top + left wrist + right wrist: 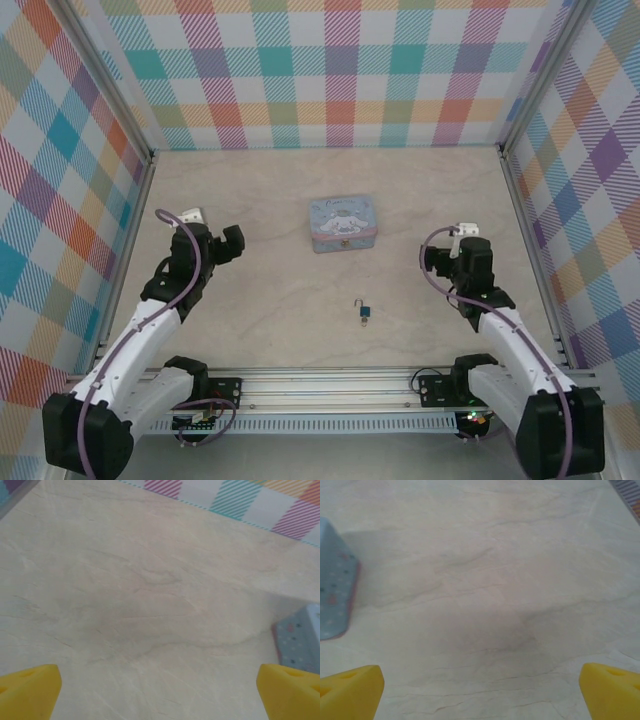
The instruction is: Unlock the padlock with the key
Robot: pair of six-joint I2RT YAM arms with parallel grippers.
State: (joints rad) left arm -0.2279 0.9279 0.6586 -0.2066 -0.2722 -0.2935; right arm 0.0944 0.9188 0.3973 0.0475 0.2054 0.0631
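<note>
Now, beginning on my left side: my left gripper (232, 242) hangs over the table (250, 330) with its jaws wide apart and nothing between them. In its wrist view the yellow pads (27, 692) stand at the two edges, with bare table between them. To the right of this gripper, and a little farther from my bases, sits the pale blue tin box (343, 222).

The padlock (364, 316) lies flat on the table, to the right of my left gripper and back toward my bases, well apart from it. Its long axis runs roughly from far to near, with the blue body at the near end. At its far end I see the thin, U-shaped shackle.

My right gripper (434, 258) is also open and empty. The padlock lies to its left and a little back toward my bases. I judge that this gripper is the nearer one, so the reach should probably come from the right.
</note>
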